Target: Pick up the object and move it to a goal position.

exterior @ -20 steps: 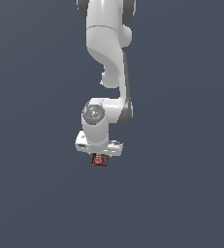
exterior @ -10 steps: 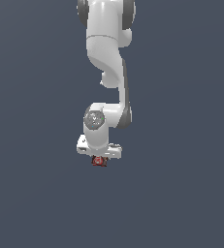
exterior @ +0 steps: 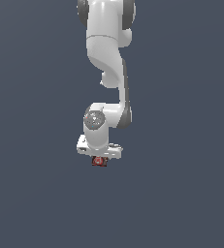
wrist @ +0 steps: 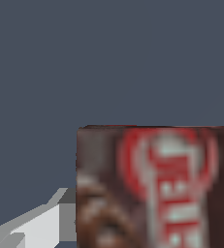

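The object (exterior: 99,162) is a small dark brown block with a red-and-white label. In the exterior view it sits just under my white gripper (exterior: 99,159), between the fingers, narrower than the hand. The gripper is shut on it. In the wrist view the block (wrist: 154,186) fills much of the picture, close to the camera, its label blurred. One light grey finger (wrist: 40,225) shows beside it; the other finger is hidden behind the block.
The white arm (exterior: 108,72) hangs down from the top of the exterior view. Everything around it is a plain dark grey-blue background, with no other objects, edges or goal marker showing.
The gripper with the block has drifted a touch lower. The arm's upper link looks much the same. The block stays in the fingers.
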Motion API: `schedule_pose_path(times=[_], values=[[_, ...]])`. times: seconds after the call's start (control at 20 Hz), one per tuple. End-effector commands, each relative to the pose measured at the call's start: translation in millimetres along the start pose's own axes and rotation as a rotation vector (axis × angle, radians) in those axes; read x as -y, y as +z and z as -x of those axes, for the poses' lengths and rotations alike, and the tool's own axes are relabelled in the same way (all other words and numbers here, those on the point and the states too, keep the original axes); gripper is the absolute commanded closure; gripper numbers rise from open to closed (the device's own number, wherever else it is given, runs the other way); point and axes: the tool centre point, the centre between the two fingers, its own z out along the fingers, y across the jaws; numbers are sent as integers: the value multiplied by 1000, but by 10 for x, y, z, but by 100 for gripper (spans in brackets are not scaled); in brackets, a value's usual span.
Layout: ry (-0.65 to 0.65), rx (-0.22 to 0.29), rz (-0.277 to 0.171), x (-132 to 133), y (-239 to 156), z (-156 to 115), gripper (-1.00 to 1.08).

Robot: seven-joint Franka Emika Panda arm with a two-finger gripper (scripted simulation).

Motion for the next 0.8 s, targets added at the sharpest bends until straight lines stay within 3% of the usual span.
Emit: schedule_pose_path(times=[0.0,0.35,0.75], values=[[0,0,0,7,-14,-1,108],[0,0,0,186,-283,-25,108],[1,0,1,626,-950,-91,108]])
